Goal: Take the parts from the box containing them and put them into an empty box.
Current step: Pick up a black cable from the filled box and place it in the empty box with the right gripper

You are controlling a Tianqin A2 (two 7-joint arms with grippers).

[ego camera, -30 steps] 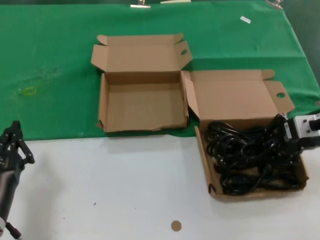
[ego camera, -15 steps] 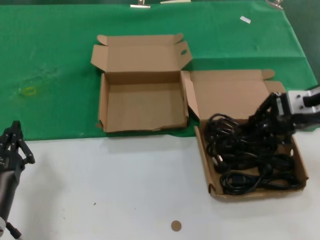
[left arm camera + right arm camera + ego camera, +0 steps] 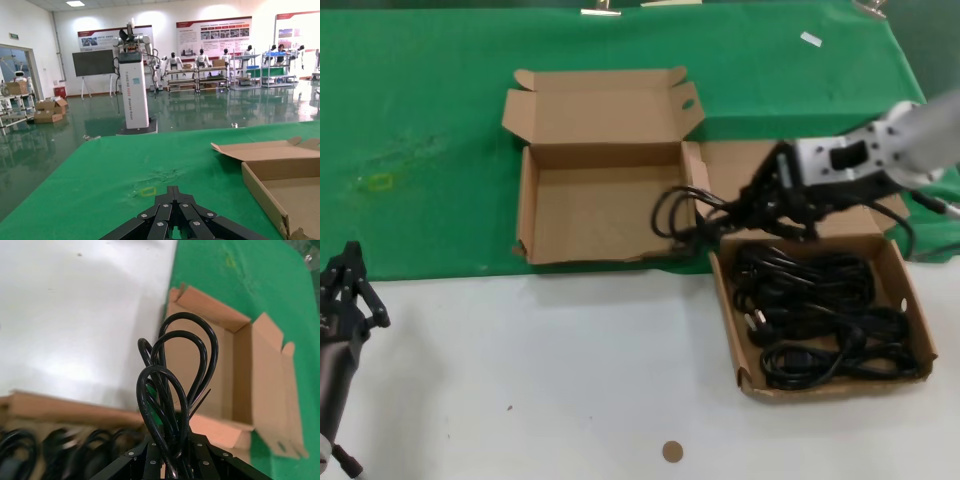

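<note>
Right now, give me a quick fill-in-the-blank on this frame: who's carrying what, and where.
1. The right gripper holds a looped black ____.
2. The cord hangs over the right wall of the ____ box.
3. The remaining cords lie in the box on the ____ tabletop.
4. The left gripper waits at the table's ____ edge.

Missing words: cord; empty; white; left

Matt cardboard boxes (image 3: 605, 160), glossy cords (image 3: 175, 390), green cloth (image 3: 420, 130).
</note>
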